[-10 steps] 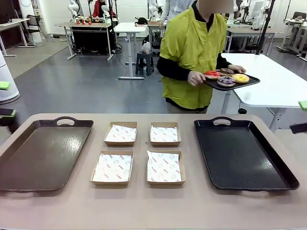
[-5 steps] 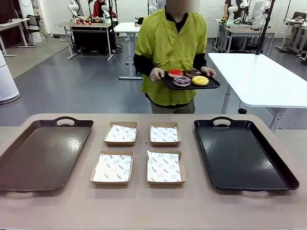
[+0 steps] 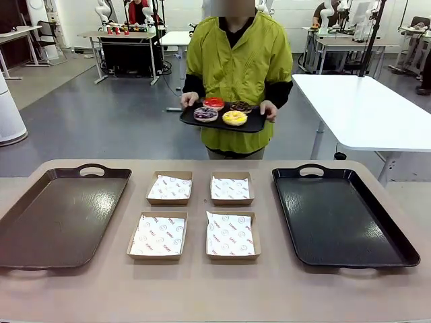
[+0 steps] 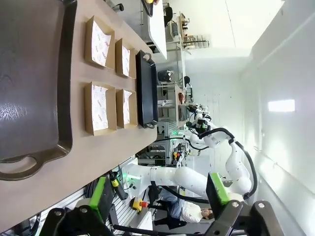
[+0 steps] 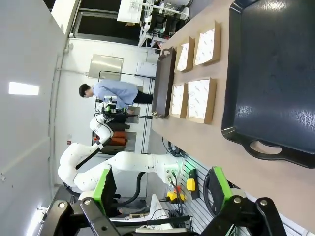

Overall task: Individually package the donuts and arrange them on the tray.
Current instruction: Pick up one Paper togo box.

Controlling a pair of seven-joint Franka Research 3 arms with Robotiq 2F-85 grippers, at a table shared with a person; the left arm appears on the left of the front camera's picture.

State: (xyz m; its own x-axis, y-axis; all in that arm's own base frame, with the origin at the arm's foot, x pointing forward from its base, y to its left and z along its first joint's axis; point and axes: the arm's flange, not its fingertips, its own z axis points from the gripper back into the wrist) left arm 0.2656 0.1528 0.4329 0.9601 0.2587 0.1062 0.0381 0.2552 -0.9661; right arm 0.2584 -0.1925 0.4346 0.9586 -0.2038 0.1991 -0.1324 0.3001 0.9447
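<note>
Holding a small serving tray [image 3: 252, 125] at chest height, a person stands straight behind the four cardboard boxes [image 3: 169, 187], past the far edge of the table [image 3: 215, 289]. One hand [image 3: 189, 101] grips one end of that tray and the other hand [image 3: 269, 110] grips the opposite end.

All four donuts ride on it:
- The red donut [image 3: 213, 103] and chocolate donut [image 3: 240, 106] sit in the row farther from the boxes.
- The purple donut [image 3: 205, 114] and yellow donut [image 3: 234, 118] sit in the row nearer the boxes.
- They are packed close; touching or not, cannot tell.

The boxes form a two-by-two block, tops open, each lined with printed white paper. The brown tray [image 3: 60, 215] lies flat to the left of the boxes, and the black tray [image 3: 343, 215] lies flat to the right of them.

Left gripper [image 4: 160, 194]: the fingers are spread wide, with the green pads [image 4: 102, 198] facing each other across an open gap. It hangs out on the brown-tray side of the boxes, beyond that tray's handle end. The donuts are well apart from these fingers, off behind the boxes.

Right gripper [image 5: 162, 184]: its fingers are spread wide too, pads [image 5: 220, 183] apart. It hangs out on the black-tray side of the boxes, off the table edge. It is also well apart from the donuts.
</note>
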